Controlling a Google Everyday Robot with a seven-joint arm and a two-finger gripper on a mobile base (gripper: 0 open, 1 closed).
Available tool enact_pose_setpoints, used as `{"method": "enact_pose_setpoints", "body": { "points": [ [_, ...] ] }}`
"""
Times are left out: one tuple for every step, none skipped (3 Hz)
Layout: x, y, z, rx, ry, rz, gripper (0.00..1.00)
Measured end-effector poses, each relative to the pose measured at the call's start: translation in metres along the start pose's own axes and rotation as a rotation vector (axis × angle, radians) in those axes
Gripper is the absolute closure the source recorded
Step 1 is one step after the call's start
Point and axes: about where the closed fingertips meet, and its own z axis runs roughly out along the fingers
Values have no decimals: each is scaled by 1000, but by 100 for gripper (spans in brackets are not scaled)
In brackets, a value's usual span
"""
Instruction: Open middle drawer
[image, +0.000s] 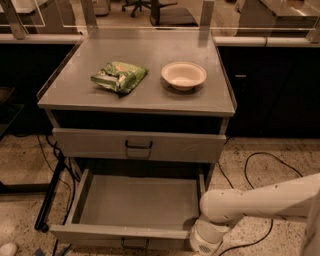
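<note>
One half-cropped gripper beside open middle drawer

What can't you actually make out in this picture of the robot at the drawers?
Pincer: out of view, cut off by the bottom edge below the arm's wrist, at the open middle drawer front right corner.
Anything under that drawer: hidden by it.
Green packet print: too small to read.
</note>
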Motion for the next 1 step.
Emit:
{"method": "enact_pose_setpoints", "body": {
  "points": [
    [4,5,-1,-1,4,2,0]
  ]
}}
